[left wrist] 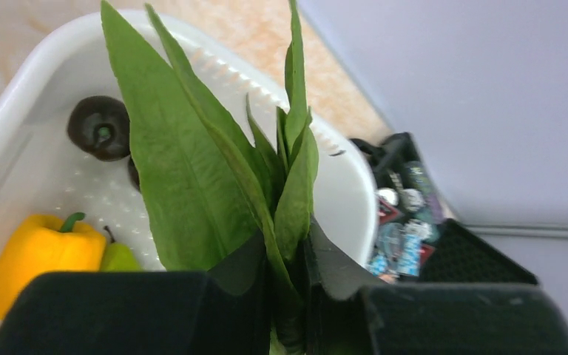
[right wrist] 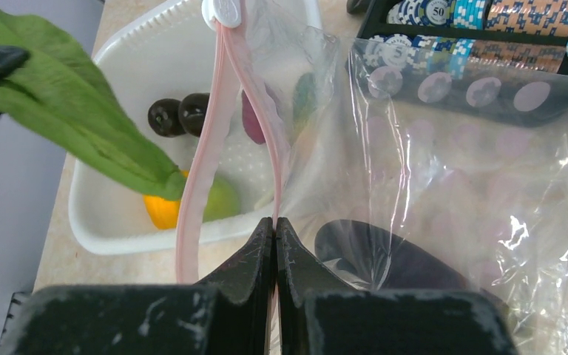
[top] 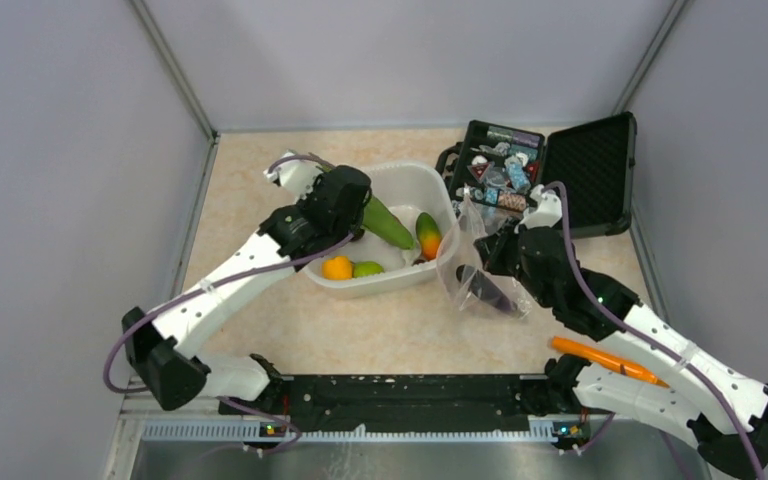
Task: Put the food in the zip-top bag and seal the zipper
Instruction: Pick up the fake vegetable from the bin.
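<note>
The left gripper (left wrist: 288, 255) stands narrow, clamped on the middle of the long green leafy piece (left wrist: 192, 170) above the white tub (top: 400, 172), which sits mid-table towards the far edge. The right gripper (right wrist: 275, 229) is pinched tight on the zip-top bag (right wrist: 451, 185), just beside the tub's right rim. The black case (top: 585, 170) fills the far right corner. Bare table (top: 380, 330) lies towards the near edge. The right wrist view alone shows the zipper (right wrist: 218, 111) parted. The eggplant (right wrist: 384, 255) is inside the bag.

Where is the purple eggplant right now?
In the top view, the eggplant lies inside the clear bag pinched by the right gripper. It is just right of the white tub, with the black case beyond it.
</note>
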`<state>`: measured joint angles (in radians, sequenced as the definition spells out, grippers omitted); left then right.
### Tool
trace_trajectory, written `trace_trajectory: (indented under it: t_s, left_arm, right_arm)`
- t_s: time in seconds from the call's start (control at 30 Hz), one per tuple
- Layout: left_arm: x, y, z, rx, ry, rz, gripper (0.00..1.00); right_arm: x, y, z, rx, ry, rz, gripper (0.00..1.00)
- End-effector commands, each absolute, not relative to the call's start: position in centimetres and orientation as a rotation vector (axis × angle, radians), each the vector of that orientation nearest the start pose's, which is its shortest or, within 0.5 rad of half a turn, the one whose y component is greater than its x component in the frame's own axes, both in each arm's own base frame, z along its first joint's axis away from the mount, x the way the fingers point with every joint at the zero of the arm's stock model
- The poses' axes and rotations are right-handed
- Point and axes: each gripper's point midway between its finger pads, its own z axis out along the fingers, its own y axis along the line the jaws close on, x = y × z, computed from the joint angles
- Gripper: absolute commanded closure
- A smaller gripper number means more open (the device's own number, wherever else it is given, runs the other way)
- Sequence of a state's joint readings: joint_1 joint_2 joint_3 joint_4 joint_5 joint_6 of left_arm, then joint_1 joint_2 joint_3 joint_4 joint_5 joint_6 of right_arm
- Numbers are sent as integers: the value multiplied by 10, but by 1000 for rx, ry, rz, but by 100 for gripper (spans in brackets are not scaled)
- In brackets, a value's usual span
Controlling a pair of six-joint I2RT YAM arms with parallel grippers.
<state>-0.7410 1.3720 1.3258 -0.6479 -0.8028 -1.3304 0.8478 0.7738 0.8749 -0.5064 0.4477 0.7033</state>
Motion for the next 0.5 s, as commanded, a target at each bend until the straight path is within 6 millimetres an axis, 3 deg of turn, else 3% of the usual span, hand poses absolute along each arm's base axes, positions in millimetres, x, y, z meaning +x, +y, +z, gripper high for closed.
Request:
trace_trajectory:
  t_s: [0.0,0.1,0.47]
  left_arm:
    - [339,-181,334,-953,1606,-560,84]
    - [329,-186,351,-936,1575,-662,84]
    - [311,-209,348,-967,1564,-732,92]
  right_arm:
    - [240,186,272,209,1912,621,100]
    - [248,191,278,234,1893,627,100]
    - [266,208,292,327,1817,705,100]
